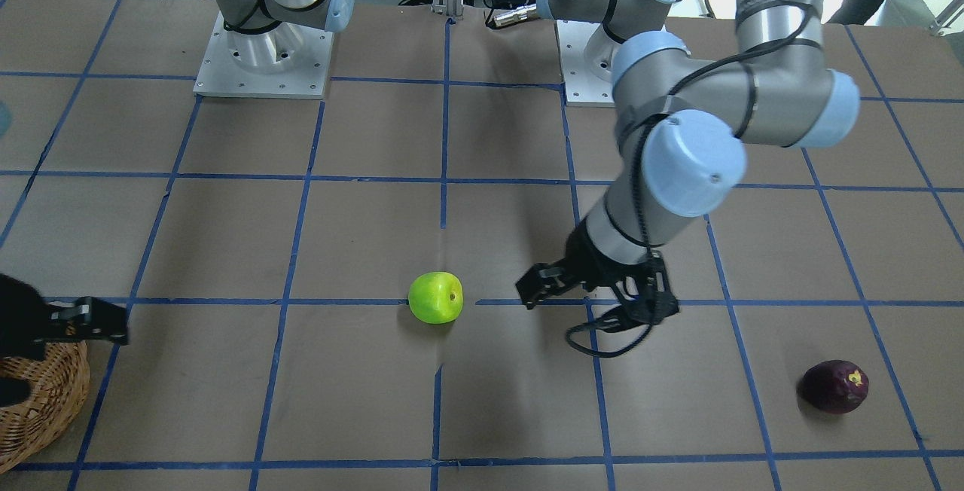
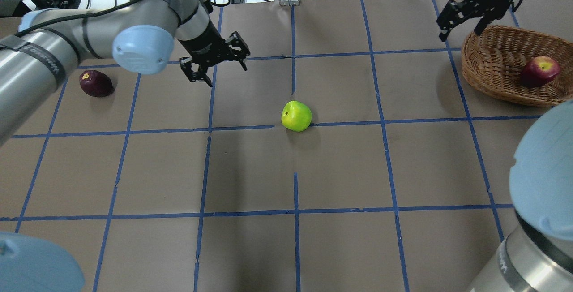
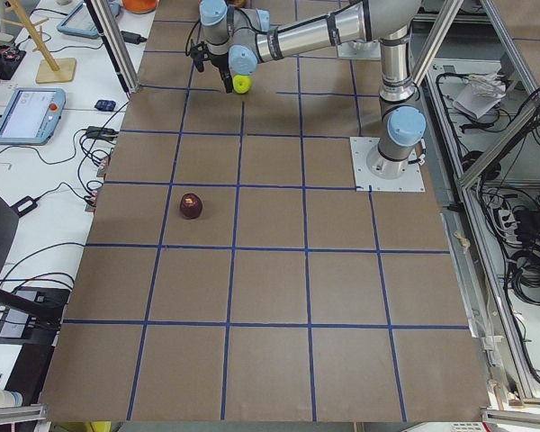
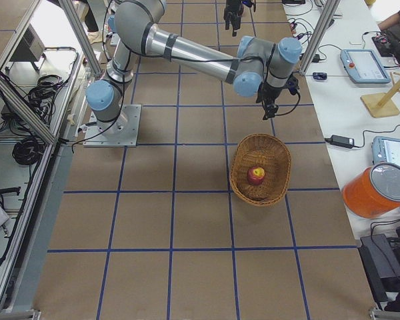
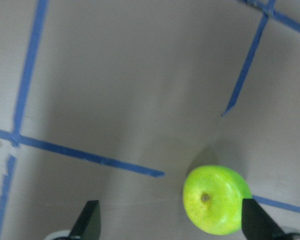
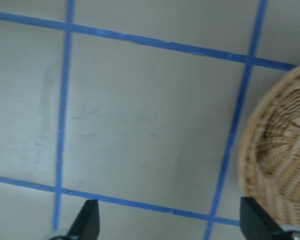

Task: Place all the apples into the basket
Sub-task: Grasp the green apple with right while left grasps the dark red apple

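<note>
The lime green apple (image 2: 296, 116) lies near the table's middle; it also shows in the left wrist view (image 5: 216, 200). My left gripper (image 2: 215, 61) is open and empty, hanging above the table a little to the apple's left, apart from it. The dark purple-maroon apple (image 2: 95, 83) lies at the far left. The red apple (image 2: 539, 70) lies inside the wicker basket (image 2: 492, 59) at the far right. My right gripper (image 2: 463, 21) is open and empty, just beyond the basket's left rim, which shows in the right wrist view (image 6: 275, 165).
The brown table is marked with a grid of blue tape. The two arm bases (image 1: 263, 54) stand at the robot's edge. Tablets (image 3: 27, 115) and an orange tub (image 4: 377, 190) sit on benches beside the table.
</note>
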`<state>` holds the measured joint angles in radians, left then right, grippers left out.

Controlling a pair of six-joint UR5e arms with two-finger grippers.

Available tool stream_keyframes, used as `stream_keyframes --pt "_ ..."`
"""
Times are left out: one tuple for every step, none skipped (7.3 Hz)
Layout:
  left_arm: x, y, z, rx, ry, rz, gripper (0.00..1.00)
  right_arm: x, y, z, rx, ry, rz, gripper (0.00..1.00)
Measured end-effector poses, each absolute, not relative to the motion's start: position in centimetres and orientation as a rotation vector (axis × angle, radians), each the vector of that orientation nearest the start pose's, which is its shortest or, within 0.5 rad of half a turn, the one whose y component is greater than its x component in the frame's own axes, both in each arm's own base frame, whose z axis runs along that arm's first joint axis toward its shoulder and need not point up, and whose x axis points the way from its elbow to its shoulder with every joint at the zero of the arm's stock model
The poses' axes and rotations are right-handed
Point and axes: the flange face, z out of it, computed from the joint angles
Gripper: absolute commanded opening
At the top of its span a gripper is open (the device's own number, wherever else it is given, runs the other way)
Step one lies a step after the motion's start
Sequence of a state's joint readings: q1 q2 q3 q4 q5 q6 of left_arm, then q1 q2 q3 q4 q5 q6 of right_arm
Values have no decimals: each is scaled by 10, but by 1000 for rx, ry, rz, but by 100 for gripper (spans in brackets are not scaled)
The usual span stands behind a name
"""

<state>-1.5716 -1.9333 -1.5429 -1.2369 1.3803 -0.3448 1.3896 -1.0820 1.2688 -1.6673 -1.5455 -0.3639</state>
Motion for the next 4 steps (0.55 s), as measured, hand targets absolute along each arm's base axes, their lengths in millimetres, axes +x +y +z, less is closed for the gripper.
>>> stream_keyframes --pt "-91 -634 335 -540 3271 36 100 88 -673 353 -265 3074 139 100" --pt "-29 -644 331 -429 3275 1 100 154 -657 343 -238 3077 132 100" --pt "28 -653 321 -259 3253 -76 100 205 -640 329 -179 3062 132 100" --pt "76 -666 308 -90 3183 -166 100 245 -622 310 -115 3034 132 100"
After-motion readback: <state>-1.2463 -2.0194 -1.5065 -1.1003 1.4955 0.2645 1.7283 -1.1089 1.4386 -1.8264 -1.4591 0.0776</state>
